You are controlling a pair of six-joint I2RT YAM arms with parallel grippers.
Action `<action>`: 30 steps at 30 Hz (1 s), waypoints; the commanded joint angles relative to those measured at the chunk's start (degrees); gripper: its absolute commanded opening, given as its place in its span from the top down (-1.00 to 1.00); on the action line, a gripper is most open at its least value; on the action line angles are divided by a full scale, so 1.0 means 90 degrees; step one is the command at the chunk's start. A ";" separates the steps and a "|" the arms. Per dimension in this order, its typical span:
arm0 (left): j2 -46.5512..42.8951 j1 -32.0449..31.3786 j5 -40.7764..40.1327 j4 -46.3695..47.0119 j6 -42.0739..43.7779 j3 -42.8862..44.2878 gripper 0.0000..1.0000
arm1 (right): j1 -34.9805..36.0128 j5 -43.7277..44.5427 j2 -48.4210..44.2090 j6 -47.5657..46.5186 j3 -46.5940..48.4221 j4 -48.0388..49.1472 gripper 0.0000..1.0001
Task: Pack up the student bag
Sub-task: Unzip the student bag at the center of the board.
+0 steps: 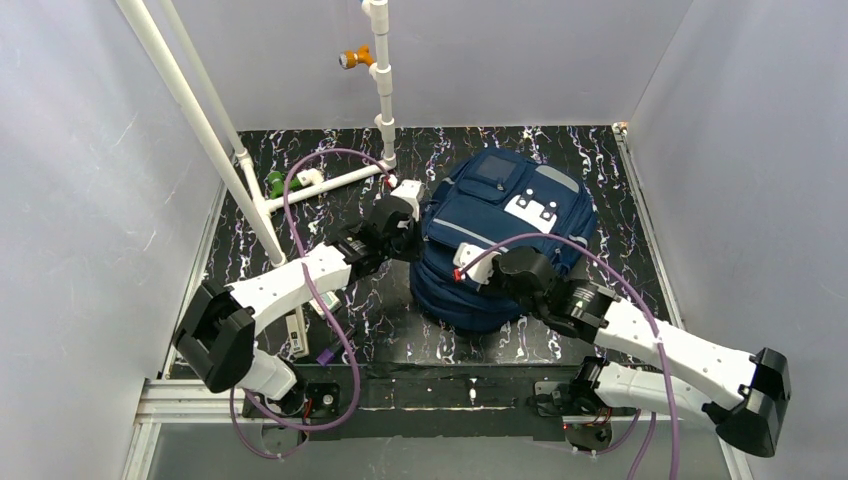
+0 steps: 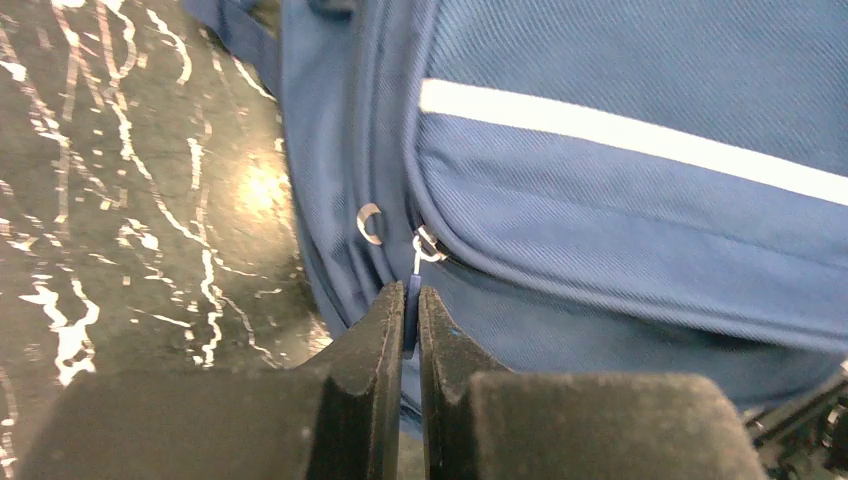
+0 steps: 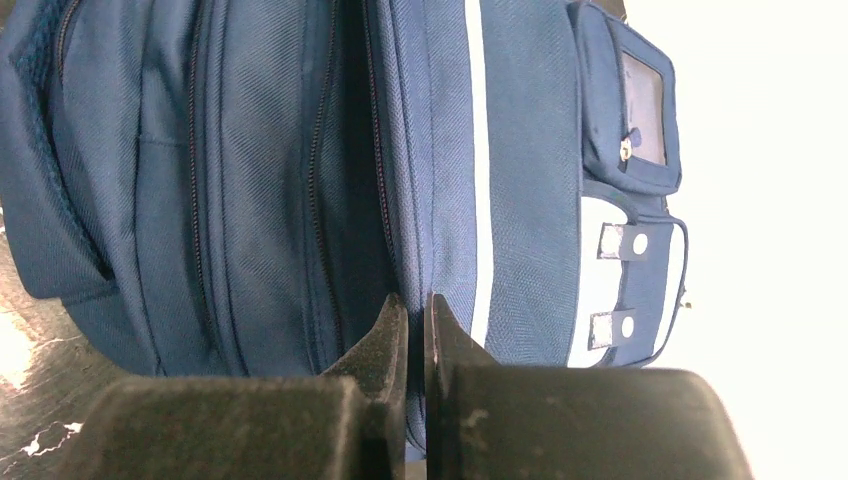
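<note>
The student bag [image 1: 500, 215], navy blue with a white patch [image 1: 530, 210], lies on the black marbled mat. My left gripper [image 1: 405, 218] is at the bag's left side. In the left wrist view it [image 2: 410, 305] is shut on the blue zip pull tab [image 2: 410, 292], which hangs from a metal slider [image 2: 428, 245]. My right gripper [image 1: 497, 268] rests on the bag's near part. In the right wrist view it [image 3: 416, 312] is shut on a fold of the bag's fabric [image 3: 430, 200], beside a dark open zip gap [image 3: 345, 150].
A white pipe frame [image 1: 210, 140] crosses the back left, carrying an orange fitting [image 1: 355, 58] and a green fitting [image 1: 274, 184]. Purple cables [image 1: 300, 200] loop over both arms. White walls close in the mat [image 1: 250, 240] on three sides.
</note>
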 commanded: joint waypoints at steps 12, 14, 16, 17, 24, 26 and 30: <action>0.2053 0.1184 0.1537 -0.0112 0.1855 0.2343 1.00 | -0.0053 -0.1273 -0.1429 -0.0458 -0.0318 -0.0076 0.97; 0.2421 0.1230 0.1367 -0.0577 0.1939 0.2925 1.00 | -0.0053 -0.1268 -0.1512 -0.0455 -0.0344 -0.0142 0.97; 0.2518 0.1235 0.1362 -0.0672 0.2049 0.3149 1.00 | -0.0058 -0.1156 -0.1597 -0.0403 -0.0396 -0.0084 0.97; 0.2495 0.1237 0.1398 -0.0723 0.2044 0.3210 1.00 | -0.0062 -0.1056 -0.1593 -0.0333 -0.0386 -0.0057 0.97; 0.2021 0.1228 0.1376 -0.0520 0.2393 0.3209 1.00 | -0.0063 -0.1125 -0.1917 0.0353 0.0005 -0.0148 0.97; 0.2063 0.1219 0.0916 0.0464 0.2238 0.2883 1.00 | -0.0063 -0.0941 -0.2221 0.0562 0.0256 -0.0457 0.97; 0.2026 0.1218 0.0098 0.1123 0.2116 0.2720 1.00 | -0.0063 -0.0938 -0.2724 0.0831 -0.0102 0.0327 0.97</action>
